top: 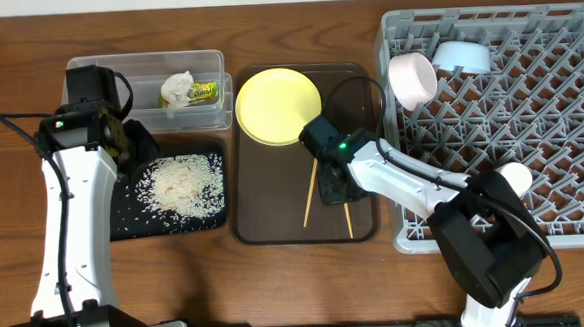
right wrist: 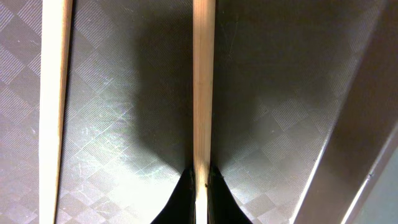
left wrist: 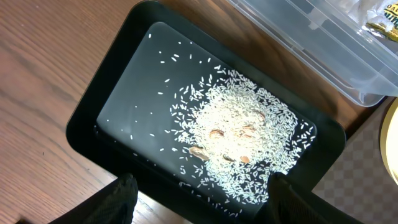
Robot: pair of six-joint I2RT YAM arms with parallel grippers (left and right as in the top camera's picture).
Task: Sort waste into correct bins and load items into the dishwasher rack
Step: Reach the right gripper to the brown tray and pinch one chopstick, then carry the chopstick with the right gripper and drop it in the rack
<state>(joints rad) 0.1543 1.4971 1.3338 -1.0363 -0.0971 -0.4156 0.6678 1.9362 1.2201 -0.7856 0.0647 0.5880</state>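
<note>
My right gripper (top: 333, 186) is down on the dark brown tray (top: 270, 220), shut on one wooden chopstick (right wrist: 203, 93); the second chopstick (right wrist: 55, 106) lies loose to its left. Over one end of the black tray (top: 120, 228), which holds loose white rice (top: 183, 181), my left gripper (top: 131, 147) hangs open and holds nothing; its fingers (left wrist: 118, 199) stand wide apart. The clear box (top: 147, 63) contains a crumpled tissue (top: 176, 89) and a green-yellow wrapper (top: 204, 91). A yellow plate (top: 277, 106) rests on the brown tray. In the grey rack (top: 550, 120) sit a pinkish bowl (top: 413, 79) and a light blue bowl (top: 462, 56).
A few brownish bits (left wrist: 217, 134) lie among the rice. The brown tray's raised rim (right wrist: 348, 149) runs just right of the held chopstick. The rack stands against the brown tray's right side. My right arm reaches across the rack's near left corner.
</note>
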